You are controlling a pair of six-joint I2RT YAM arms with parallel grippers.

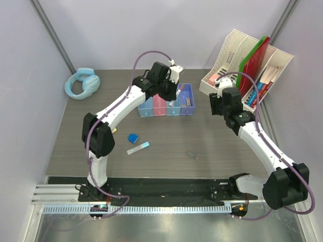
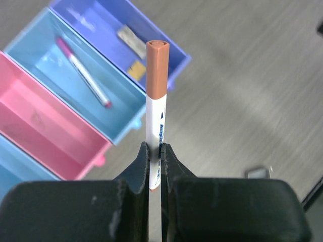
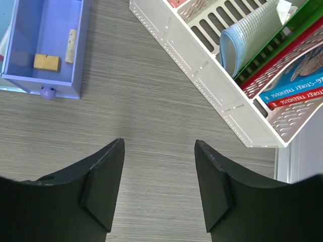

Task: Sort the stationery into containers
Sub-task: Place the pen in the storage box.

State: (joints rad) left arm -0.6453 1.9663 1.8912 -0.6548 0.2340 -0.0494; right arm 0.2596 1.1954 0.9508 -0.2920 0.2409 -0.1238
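Halfway, seemingly: hovering by the four joined translucent plastic bins (image 1: 146, 110), pinching a white brown-capped pen (image 2: 156, 111) in the left end effector (image 2: 155, 156), spreading the right end effector (image 3: 159, 151) empty, leaving pale blue tube (image 1: 138, 147) and blue block (image 1: 132, 137) on the bench (image 1: 202, 151).

Grey worktop (image 1: 202, 146) bore a row of bins (image 1: 160, 110), blue block (image 1: 133, 137) and pale tube (image 1: 138, 148) in front of it, headphones (image 1: 82, 83) to its left, file organiser (image 1: 228, 50) to its right.

1. A robotics lab test cell: two robot arms (image 1: 117, 107) stand bolted to a black plate (image 1: 166, 187) on aluminium rails (image 1: 55, 194) at the near edge of the counter (image 1: 171, 161).
2. Plain pale panels (image 1: 126, 30) wall it in.
3. Office props sit there: file organiser (image 1: 229, 53), headphones (image 1: 82, 84).
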